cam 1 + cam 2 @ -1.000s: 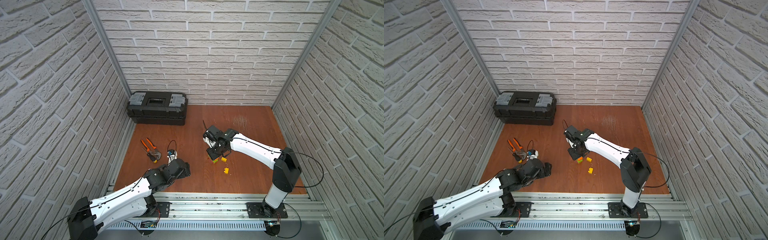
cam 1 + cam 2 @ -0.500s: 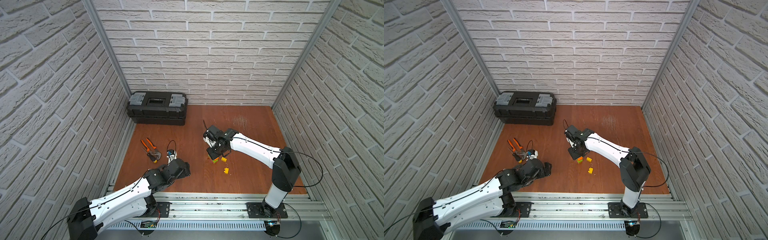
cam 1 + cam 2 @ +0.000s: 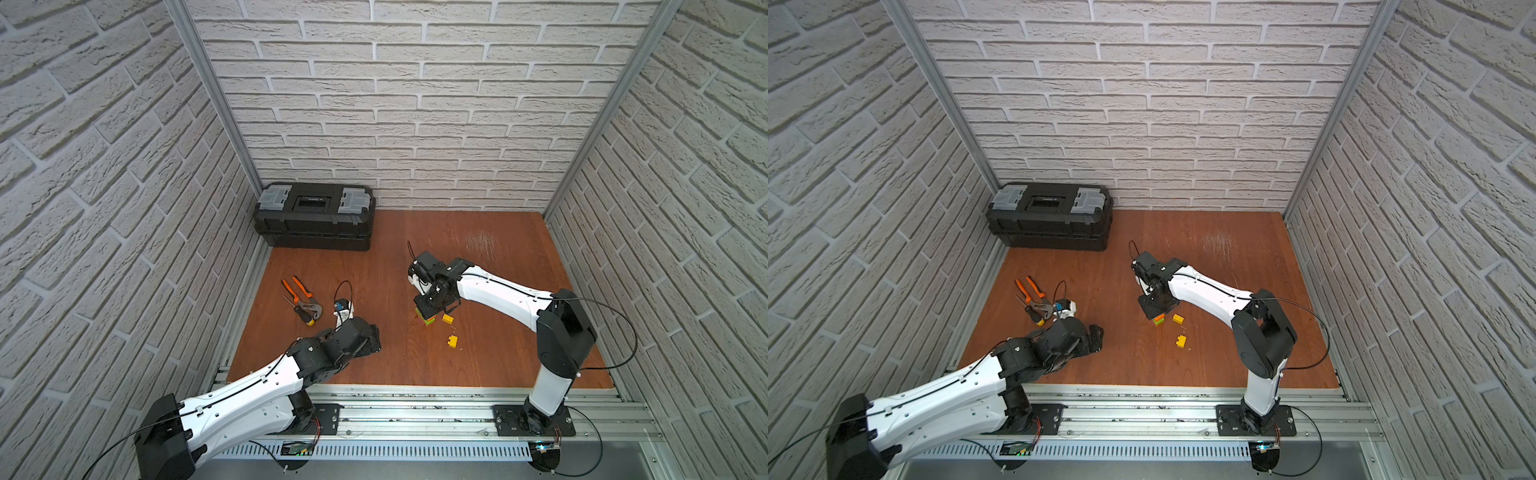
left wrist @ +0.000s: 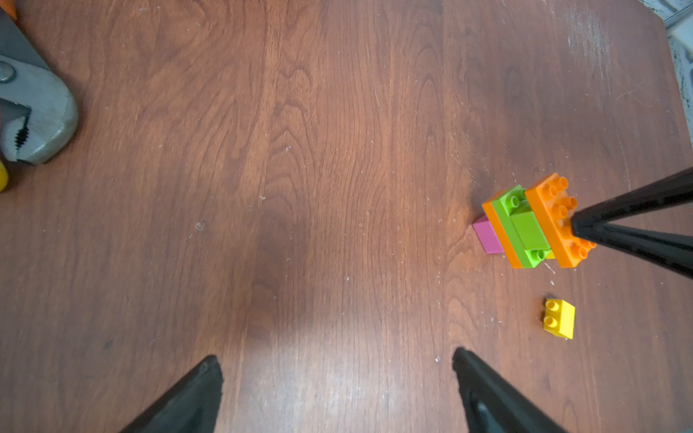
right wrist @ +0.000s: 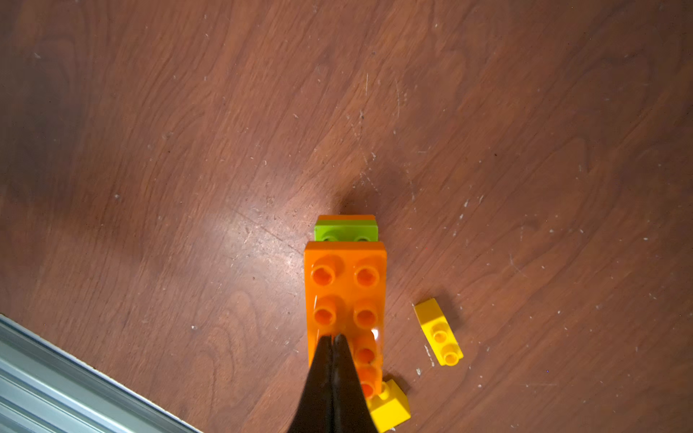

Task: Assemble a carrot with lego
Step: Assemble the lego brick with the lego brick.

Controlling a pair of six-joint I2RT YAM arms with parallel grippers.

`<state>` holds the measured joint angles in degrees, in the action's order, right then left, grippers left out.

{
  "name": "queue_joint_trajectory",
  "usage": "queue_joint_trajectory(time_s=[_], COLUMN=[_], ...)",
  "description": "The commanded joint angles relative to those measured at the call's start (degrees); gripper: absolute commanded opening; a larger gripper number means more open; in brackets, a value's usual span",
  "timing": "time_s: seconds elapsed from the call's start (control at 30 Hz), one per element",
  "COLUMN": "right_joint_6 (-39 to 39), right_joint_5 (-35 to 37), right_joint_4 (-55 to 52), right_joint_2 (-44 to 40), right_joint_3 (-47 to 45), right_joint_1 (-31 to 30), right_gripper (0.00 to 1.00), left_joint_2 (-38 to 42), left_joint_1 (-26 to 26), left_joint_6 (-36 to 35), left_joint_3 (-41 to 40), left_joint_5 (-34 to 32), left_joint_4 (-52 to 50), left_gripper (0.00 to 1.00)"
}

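Barely anything has moved in a second: the right tool [image 5: 333, 339], pinched fully closed on nothing, stays pressed on the top orange brick [image 5: 345, 296] of the carrot [image 3: 428, 319], mid-frame on the tabletop [image 3: 478, 365]; it looks like seating, not placing. The left tool [image 4: 333, 360] gapes wide, empty. Orange, lime and pink layers stack; one yellow brick [image 5: 438, 333] lies nearby, a second yellow brick [image 5: 390, 405] just beside.

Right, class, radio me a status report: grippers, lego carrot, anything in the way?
Left gripper open, empty. Right gripper shut, tips on carrot top. Two yellow bricks loose alongside.
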<state>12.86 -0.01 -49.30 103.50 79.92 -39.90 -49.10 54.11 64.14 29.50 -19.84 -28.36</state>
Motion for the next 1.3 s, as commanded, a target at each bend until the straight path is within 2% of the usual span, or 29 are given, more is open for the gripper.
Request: queue_joint_trajectory(time_s=[0.0,0.4,0.47,0.57,0.63,0.7,0.93,1.03,1.1,1.13,1.17,1.27], right_joint_6=[0.1,0.5,0.8,1.1,1.4,1.9,1.9,0.3,-0.9,1.5,3.7,0.7], right_joint_5=[-0.8,0.0,1.0,2.4,3.1,2.6,1.9,3.0,5.1,7.9,10.5,8.9], right_joint_4=[1.6,1.2,0.4,0.2,1.0,1.8,-0.1,2.0,5.8,8.5,8.9,8.0], right_joint_2=[3.3,2.4,0.7,-3.2,-6.4,-9.7,-17.7,-23.5,-28.6,-31.2,-33.5,-37.7], right_joint_3=[-3.2,-3.5,-2.4,-1.0,-0.7,0.2,5.7,4.3,0.6,-2.2,-4.2,-7.7], right_joint_1=[0.2,0.2,0.2,0.1,0.4,1.1,3.4,4.2,4.4,4.5,4.8,7.4], right_gripper=[0.02,0.04,0.16,0.46,0.55,0.59,0.64,0.64,0.65,0.69,0.83,0.82], left_joint_2=[0.0,-0.1,-0.2,-0.6,-1.1,-1.6,-3.2,-4.5,-5.6,-6.3,-7.0,-8.7], left_joint_1=[0.3,0.3,0.3,0.3,0.3,0.3,0.3,0.2,-0.3,-0.6,-1.1,-3.3], left_joint_6=[0.2,0.3,0.1,-0.2,-0.5,-0.7,-2.7,-8.9,-17.2,-22.1,-27.7,-43.7], left_joint_3=[-0.7,-1.0,-0.8,-0.3,0.1,0.4,2.2,5.1,8.3,9.7,10.9,13.7], left_joint_5=[-0.6,-0.6,-0.5,-0.6,-0.6,-0.4,-0.3,-0.9,-0.9,-0.4,1.3,6.2], left_joint_4=[0.6,0.8,1.0,1.0,1.1,1.3,2.2,1.9,1.9,2.9,4.8,11.5], left_gripper=[0.98,0.98,0.98,0.98,0.98,0.98,0.98,0.98,0.98,0.98,0.98,0.98])
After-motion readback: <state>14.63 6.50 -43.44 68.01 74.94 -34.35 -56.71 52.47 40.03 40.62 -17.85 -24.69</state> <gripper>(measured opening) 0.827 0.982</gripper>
